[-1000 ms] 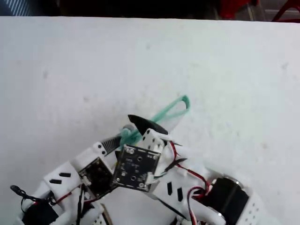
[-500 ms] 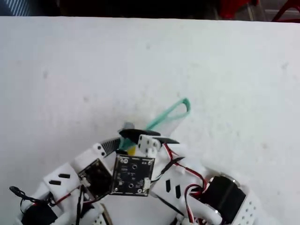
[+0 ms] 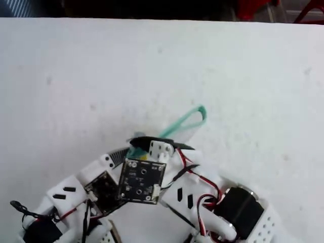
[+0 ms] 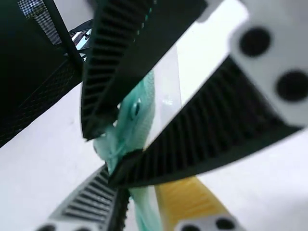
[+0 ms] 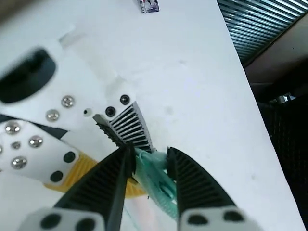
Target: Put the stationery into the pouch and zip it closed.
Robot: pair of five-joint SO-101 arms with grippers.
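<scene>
A clear pouch (image 3: 185, 121) with a teal zipper edge lies slanted on the white table (image 3: 76, 76). Its near end sits between both arms. My right gripper (image 3: 144, 146), with black ribbed fingers, is shut on the teal zipper end (image 5: 151, 166); the left wrist view shows that same gripper (image 4: 113, 151) pinching the teal. My left gripper (image 3: 126, 154) holds the same end from the other side, its grey ribbed finger (image 5: 127, 127) pressed against the teal. A yellow piece (image 4: 187, 202) lies beside it; I cannot tell what it is. The pouch's contents are hidden.
Both arm bodies and their red wiring (image 3: 202, 190) crowd the table's near edge. The white table stretches bare to the far side and left. A small printed tag (image 5: 149, 5) lies far off on the table.
My right gripper has pulled back along the zipper toward the near end and turned, ending close to the left gripper. The pouch and the left arm stay almost still.
</scene>
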